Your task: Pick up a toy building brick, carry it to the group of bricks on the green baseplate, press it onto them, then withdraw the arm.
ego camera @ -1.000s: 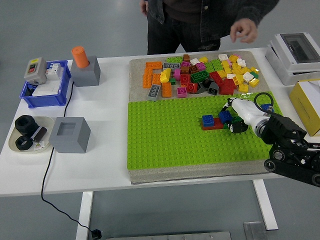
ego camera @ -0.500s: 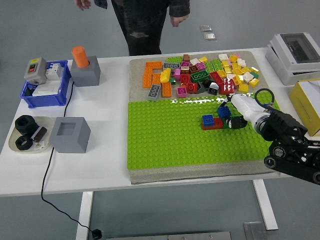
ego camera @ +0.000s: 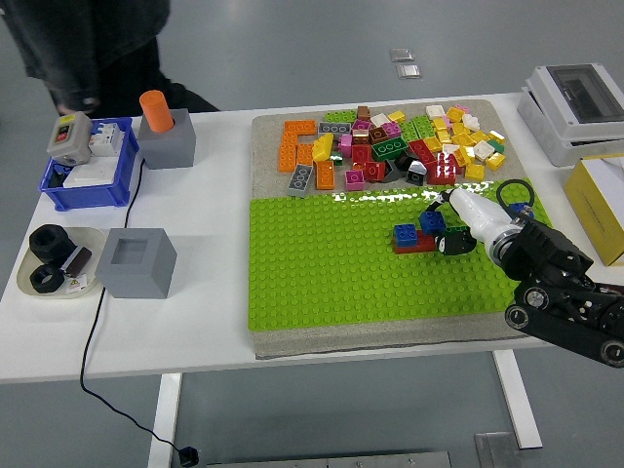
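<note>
Fingers of my right hand [ego camera: 450,231] pinch a small blue brick [ego camera: 433,222] onto stacked bricks [ego camera: 413,238] on the studded green baseplate [ego camera: 331,273], white table [ego camera: 210,292], grey floor.

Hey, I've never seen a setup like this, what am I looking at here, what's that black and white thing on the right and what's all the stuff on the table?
This is one picture, from a camera high on a robot, looking down over its white table. The black and white thing is the robot's right hand, reaching a small group of bricks on the green baseplate. Its fingers are at a blue brick; whether they grip it is unclear. Behind lies a pile of loose bricks. At left: two grey blocks, one holding an orange peg, and a blue bin. A person stands at the far side.
</note>
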Motion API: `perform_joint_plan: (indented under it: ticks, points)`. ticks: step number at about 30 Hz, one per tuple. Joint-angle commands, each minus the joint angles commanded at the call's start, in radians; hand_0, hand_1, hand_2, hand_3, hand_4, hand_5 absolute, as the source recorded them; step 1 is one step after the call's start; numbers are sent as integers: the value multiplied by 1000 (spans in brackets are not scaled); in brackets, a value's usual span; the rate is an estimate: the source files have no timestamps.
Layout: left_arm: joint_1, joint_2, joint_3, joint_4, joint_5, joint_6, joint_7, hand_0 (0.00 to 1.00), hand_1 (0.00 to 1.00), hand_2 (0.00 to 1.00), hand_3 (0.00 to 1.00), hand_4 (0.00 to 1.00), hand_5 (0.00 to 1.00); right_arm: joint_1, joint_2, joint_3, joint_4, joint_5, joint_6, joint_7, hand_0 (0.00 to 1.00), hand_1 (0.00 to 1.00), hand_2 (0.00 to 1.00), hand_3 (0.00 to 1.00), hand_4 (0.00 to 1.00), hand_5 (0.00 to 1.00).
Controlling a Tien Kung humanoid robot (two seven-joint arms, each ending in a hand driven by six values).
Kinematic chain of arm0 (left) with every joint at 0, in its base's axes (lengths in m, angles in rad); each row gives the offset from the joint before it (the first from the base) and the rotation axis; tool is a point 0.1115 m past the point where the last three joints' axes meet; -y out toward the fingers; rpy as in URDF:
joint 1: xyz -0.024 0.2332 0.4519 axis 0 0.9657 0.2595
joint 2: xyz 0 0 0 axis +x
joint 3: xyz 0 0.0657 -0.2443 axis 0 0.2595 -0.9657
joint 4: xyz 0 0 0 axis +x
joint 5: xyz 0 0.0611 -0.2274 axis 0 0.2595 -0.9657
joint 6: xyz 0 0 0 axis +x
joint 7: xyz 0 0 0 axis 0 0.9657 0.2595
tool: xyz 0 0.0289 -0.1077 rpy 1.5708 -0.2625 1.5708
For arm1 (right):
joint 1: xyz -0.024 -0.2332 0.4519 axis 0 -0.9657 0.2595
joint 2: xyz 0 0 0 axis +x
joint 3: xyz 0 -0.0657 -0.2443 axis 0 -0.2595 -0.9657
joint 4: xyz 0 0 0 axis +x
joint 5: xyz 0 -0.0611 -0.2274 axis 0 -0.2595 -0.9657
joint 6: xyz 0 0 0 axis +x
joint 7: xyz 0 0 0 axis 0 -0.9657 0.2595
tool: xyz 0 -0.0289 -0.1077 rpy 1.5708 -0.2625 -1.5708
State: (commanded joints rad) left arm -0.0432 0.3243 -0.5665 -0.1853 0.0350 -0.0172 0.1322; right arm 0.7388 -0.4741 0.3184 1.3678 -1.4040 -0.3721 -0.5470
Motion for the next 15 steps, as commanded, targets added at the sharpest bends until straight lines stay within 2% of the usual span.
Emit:
perform_joint_plan:
  ticks: [15]
  points:
    - [1, 1, 0, 0, 0, -1, 0, 858, 901, 872, 648, 929, 488, -13, 16, -20, 0, -2, -6, 2, 998, 977, 944, 554, 552, 2]
